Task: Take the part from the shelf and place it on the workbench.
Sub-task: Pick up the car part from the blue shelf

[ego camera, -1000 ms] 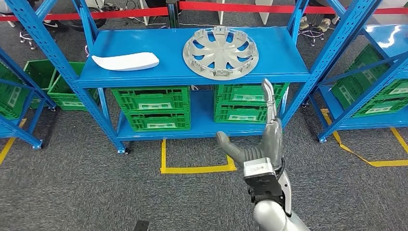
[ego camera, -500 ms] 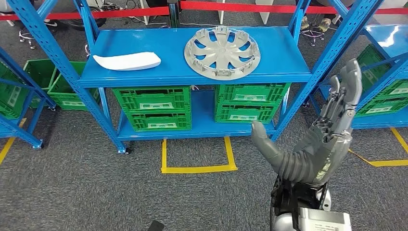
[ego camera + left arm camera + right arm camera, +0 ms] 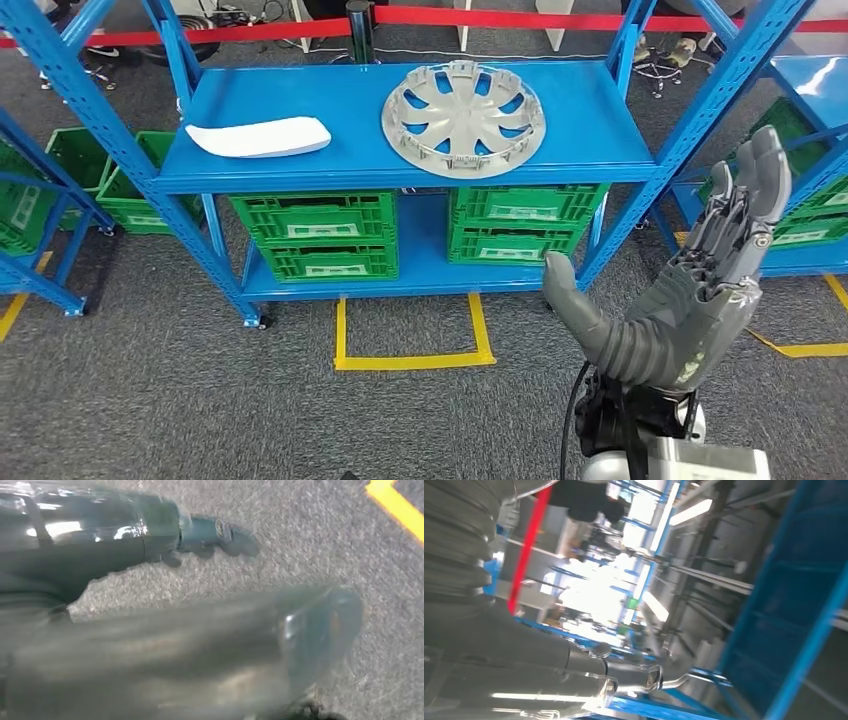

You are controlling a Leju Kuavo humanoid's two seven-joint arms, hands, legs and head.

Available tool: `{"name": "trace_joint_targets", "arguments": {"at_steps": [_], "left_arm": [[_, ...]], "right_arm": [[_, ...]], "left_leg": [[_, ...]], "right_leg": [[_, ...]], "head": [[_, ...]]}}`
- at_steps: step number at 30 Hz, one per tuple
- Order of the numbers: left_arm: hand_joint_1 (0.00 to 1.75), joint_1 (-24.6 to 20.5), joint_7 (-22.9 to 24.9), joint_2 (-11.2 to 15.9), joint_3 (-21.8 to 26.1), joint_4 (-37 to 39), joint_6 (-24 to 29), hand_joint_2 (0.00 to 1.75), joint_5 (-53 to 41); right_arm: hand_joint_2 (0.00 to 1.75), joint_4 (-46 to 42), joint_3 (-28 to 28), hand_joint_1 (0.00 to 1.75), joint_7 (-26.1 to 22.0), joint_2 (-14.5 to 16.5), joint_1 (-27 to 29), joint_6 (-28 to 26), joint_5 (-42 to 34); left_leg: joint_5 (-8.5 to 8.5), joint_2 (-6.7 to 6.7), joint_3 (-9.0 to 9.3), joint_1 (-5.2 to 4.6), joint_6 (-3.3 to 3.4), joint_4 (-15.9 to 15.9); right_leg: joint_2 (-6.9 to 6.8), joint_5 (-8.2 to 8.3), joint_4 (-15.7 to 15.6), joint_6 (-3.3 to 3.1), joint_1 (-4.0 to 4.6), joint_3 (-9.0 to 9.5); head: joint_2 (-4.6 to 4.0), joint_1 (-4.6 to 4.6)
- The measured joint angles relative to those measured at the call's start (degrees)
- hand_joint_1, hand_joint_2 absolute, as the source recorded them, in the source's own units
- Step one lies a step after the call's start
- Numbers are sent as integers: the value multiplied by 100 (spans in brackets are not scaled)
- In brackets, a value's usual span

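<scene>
While our right hand (image 3: 690, 290) hung raised near the shelf's (image 3: 300, 165) right post, fingers spread and grasping nothing, the grey wheel cover (image 3: 463, 105) lay flat on the top board, right of a white part (image 3: 258, 137). Our left hand (image 3: 150, 645) blurred; we couldn't tell its state.

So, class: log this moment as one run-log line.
stage: reaching | right hand: raised, fingers spread, holding nothing | wheel cover: flat on shelf, untouched | white part: on shelf
</scene>
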Motion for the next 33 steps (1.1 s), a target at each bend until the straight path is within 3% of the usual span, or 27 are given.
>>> {"name": "trace_joint_targets", "arguments": {"at_steps": [2, 3, 6, 7, 8, 11, 12, 15, 16, 21, 24, 28, 33], "left_arm": [[0, -9, -4, 4, -42, 3, -8, 0, 17], [0, -17, -7, 8, -55, 4, -9, 0, 26], [0, -24, -1, 19, -88, 11, -12, 0, 39], [0, -18, 2, 24, -97, 13, -18, 0, 43], [0, -13, 2, 27, -103, 14, -29, 0, 48], [0, -6, -7, 38, -106, 21, -61, 0, 56], [0, -5, -11, 39, -107, 23, -66, 0, 56], [0, 12, -14, 46, -112, 36, -72, 0, 59], [0, 19, -12, 48, -115, 41, -74, 0, 60], [0, 22, -14, 30, -139, 46, -82, 0, 59], [0, 23, -12, 27, -142, 46, -82, 0, 60], [0, 22, -12, 27, -142, 46, -84, 0, 60], [0, 22, -11, 28, -142, 46, -94, 0, 60]], "right_arm": [[175, 12, 2, 0, 18, -3, -7, 0, -56], [175, 21, 3, 0, 21, -3, -19, 0, -84], [175, 57, 3, 0, 31, -4, -38, 2, -147], [175, 72, 3, 0, 39, -4, -38, 2, -163], [175, 86, 3, 0, 47, -5, -40, 2, -178], [175, 114, 3, 0, 65, -6, -54, 2, -226], [175, 122, 4, 0, 68, -7, -64, 2, -236], [175, 153, 11, 0, 79, -9, -86, 2, -243], [175, 164, 13, 0, 82, -10, -88, 2, -245], [175, 207, 24, 0, 107, -24, -124, 0, -274], [175, 237, 25, 0, 130, -27, -146, 0, -291], [175, 258, 25, 0, 137, -27, -152, 0, -295], [175, 297, 25, 0, 159, -27, -153, 0, -336]], "left_leg": [[-24, 1, 1, 1, -57, 140], [-92, -2, -94, 9, -88, 337], [-458, -9, -733, 63, -184, 1280], [-489, -8, -922, 84, -209, 1461], [-402, -5, -1028, 103, -230, 1471], [320, 5, -877, 137, -263, 682], [415, 16, -804, 126, -257, 419], [392, 34, -766, 83, -121, 248], [424, 26, -767, 84, -86, 269], [400, -1, -758, 85, -44, 261], [384, 4, -757, 73, -16, 261], [376, 14, -750, 56, 9, 261], [374, 17, -745, 42, 18, 264]], "right_leg": [[-4, -11, -82, -59, -23, 118], [-8, -23, -116, -82, -37, 183], [-11, -93, -137, -125, -45, 272], [-7, -125, -132, -124, -46, 294], [-2, -161, -124, -115, -50, 325], [5, -297, -88, -44, -76, 468], [5, -332, -76, -8, -83, 491], [-3, -401, -49, 90, -86, 498], [-7, -417, -43, 86, -86, 508], [-11, -395, -58, -13, -86, 535], [-11, -396, -110, -33, -88, 561], [-11, -405, -149, -28, -93, 585], [-12, -405, -161, 122, -111, 591]], "head": [[-1, -24], [-1, -44], [-1, -111], [-1, -121], [-1, -124], [-1, -152], [-1, -169], [-1, -198], [0, -190], [0, -69], [0, -5], [0, 9], [-1, 2]]}}
